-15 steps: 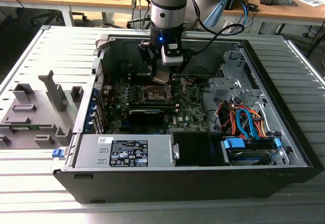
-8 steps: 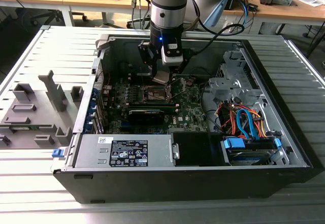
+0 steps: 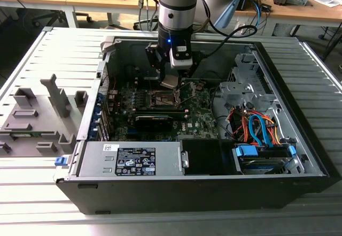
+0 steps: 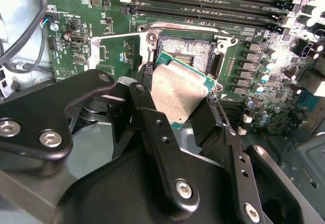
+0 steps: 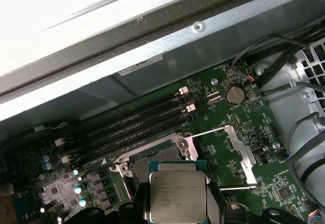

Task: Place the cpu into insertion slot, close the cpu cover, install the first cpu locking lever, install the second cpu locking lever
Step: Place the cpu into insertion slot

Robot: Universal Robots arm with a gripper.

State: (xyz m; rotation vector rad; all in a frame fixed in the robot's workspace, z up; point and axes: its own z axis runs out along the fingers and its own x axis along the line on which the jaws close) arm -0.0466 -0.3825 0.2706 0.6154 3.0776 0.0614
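Well inside the open computer case, toward eleven o'clock in the exterior view, black jaws clamp the cpu. It is a flat square chip with a silvery-grey face and green edge, tilted over the dark insertion slot. Orange and blue cables lie toward three o'clock.

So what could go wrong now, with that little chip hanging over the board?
1. The gripper holds the cpu by its edges, tilted above the insertion slot; if it went down skewed, it might land on the rim rather than seat flat.
2. The hold is only on thin edges, so the cpu could slip and drop.
3. A thin metal lever stands close beside one finger and could get knocked.
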